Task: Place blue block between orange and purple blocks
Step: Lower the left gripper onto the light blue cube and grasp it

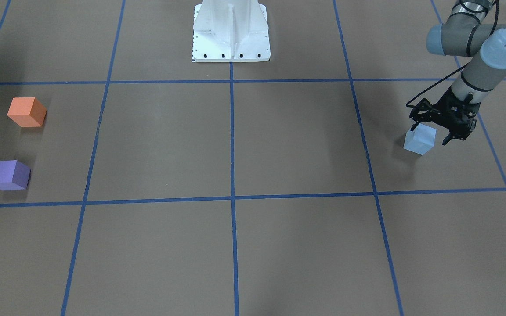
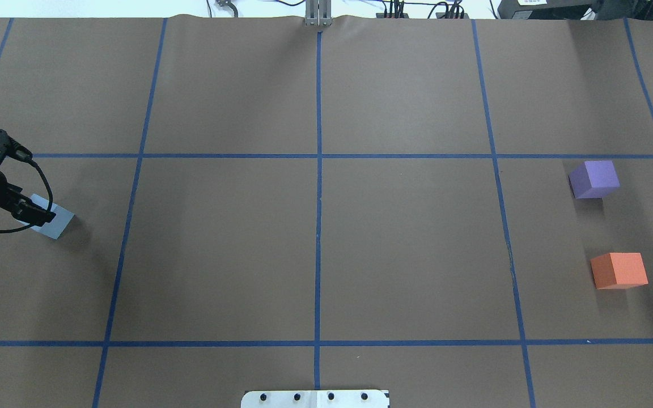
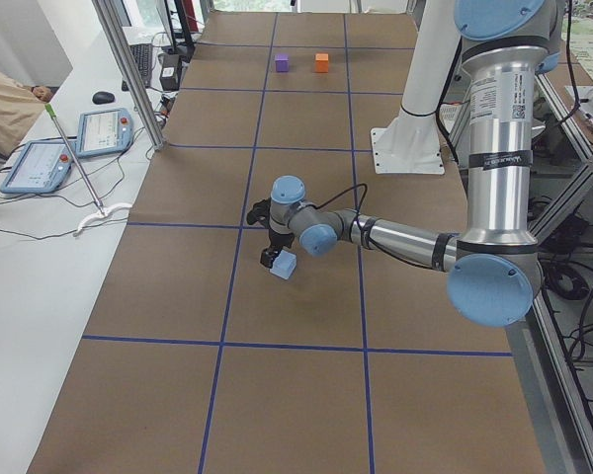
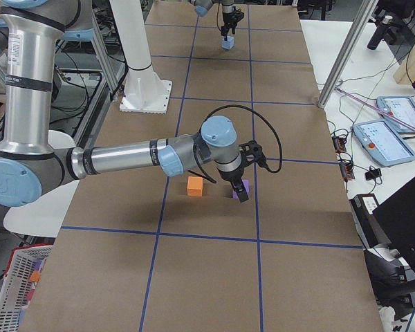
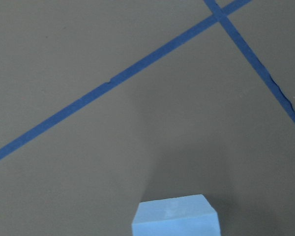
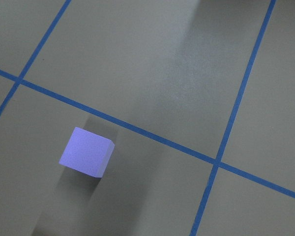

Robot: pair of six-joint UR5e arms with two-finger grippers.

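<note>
The light blue block (image 1: 420, 139) lies on the brown table at my left side; it also shows in the overhead view (image 2: 54, 224) and at the bottom of the left wrist view (image 5: 176, 216). My left gripper (image 1: 429, 134) is low over it, open, with its fingers not around the block. The orange block (image 1: 27, 112) and the purple block (image 1: 9, 174) sit apart on my right side, with a gap between them. My right gripper (image 4: 238, 191) hovers well above the purple block (image 6: 86, 152). It shows only in the exterior right view, and it is open.
The white robot base (image 1: 231, 33) stands at the table's middle near edge. Blue tape lines (image 2: 318, 170) divide the table into squares. Aluminium posts (image 4: 346, 52) and tablets (image 4: 387, 138) stand beyond the far table edge.
</note>
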